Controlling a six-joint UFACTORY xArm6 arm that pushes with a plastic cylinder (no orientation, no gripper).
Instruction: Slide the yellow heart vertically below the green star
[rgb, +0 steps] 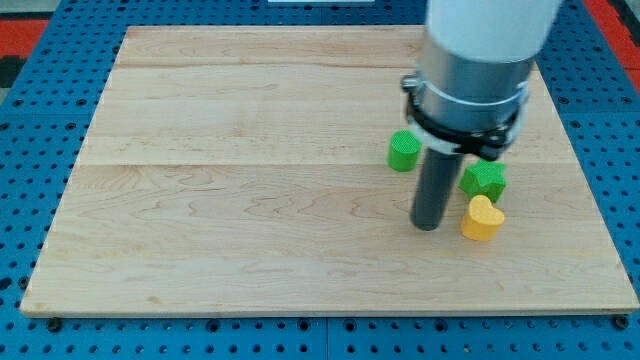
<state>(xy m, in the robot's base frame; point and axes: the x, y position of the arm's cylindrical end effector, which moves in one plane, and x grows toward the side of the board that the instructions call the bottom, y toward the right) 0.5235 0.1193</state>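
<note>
The yellow heart lies on the wooden board at the view's lower right. The green star sits just above it, touching or nearly touching it. My tip rests on the board just left of the yellow heart, with a small gap between them. The rod rises to the grey and white arm body at the view's top right, which hides part of the board behind it.
A green cylinder-like block stands left of the green star, up and left of my tip. The wooden board lies on a blue perforated base. The board's right edge runs well to the right of the blocks.
</note>
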